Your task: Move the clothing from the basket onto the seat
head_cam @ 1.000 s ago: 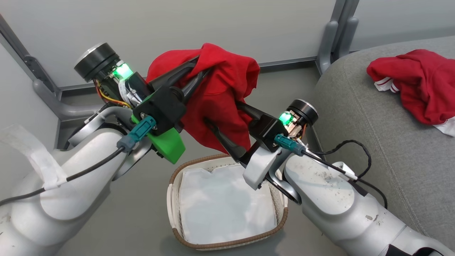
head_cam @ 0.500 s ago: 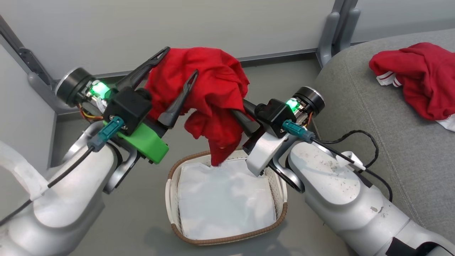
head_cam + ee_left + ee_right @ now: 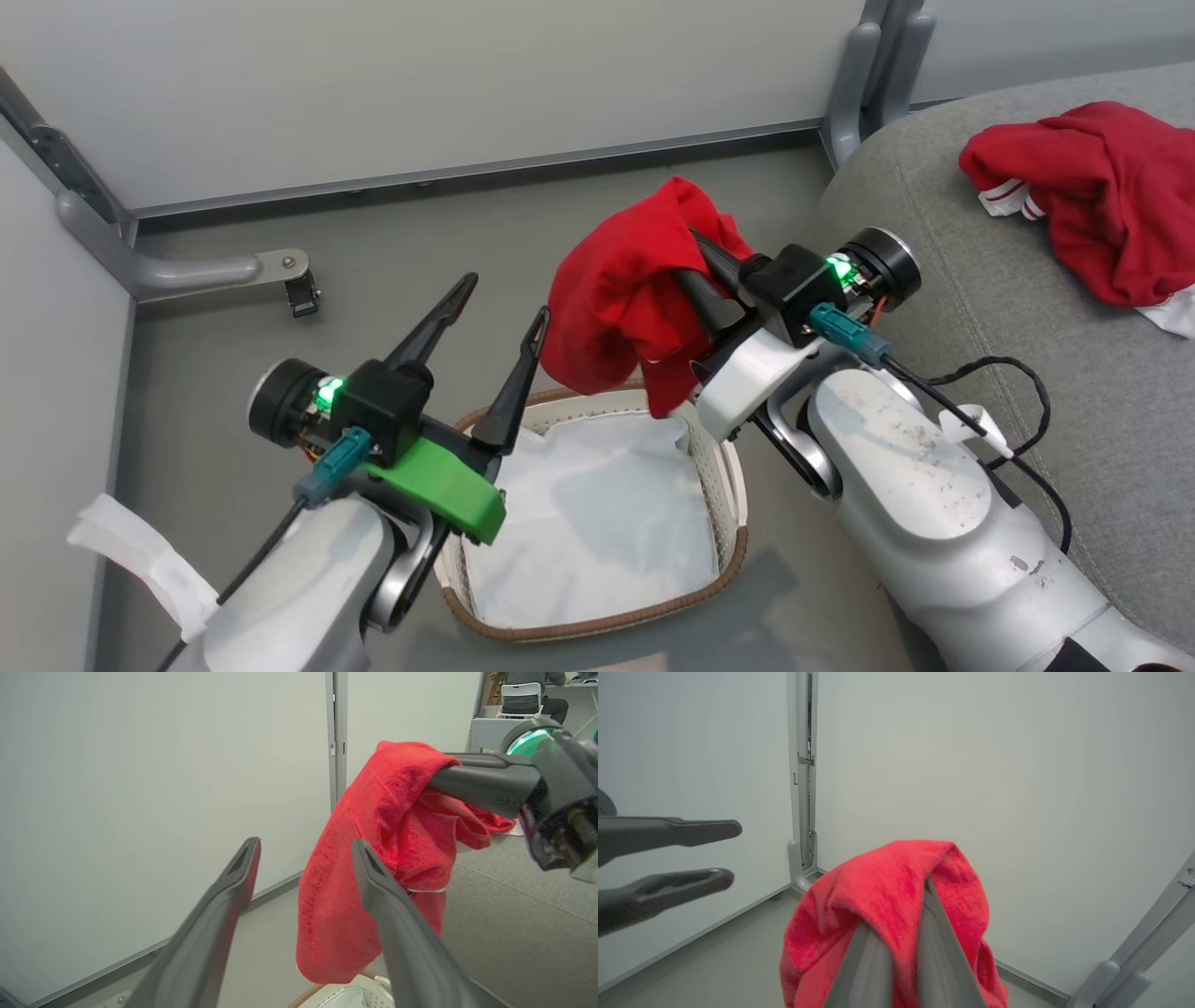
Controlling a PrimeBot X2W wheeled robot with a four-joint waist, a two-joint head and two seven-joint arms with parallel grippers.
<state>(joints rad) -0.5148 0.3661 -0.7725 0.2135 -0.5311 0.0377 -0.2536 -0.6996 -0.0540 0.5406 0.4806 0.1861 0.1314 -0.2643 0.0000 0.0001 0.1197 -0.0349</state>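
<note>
**One red garment (image 3: 616, 308) aloft, another on the seat (image 3: 934, 280)**

Head view: the right gripper (image 3: 695, 275) is clamped tight on a fold of the red garment, which droops in loose folds over the far rim of the basket (image 3: 597, 637). The left gripper (image 3: 504, 301) stands spread wide and empty, just beside the cloth. A white liner (image 3: 597, 532) lies in the basket, and the striped garment (image 3: 1092, 205) rests on the seat.

Left wrist view: the cloth hangs limp from the right gripper. It looks light, soft and floppy.

Right wrist view: fabric bunches over both closed fingers. A thick gathered fold seems the safest hold, since a thin edge could slip.
</note>
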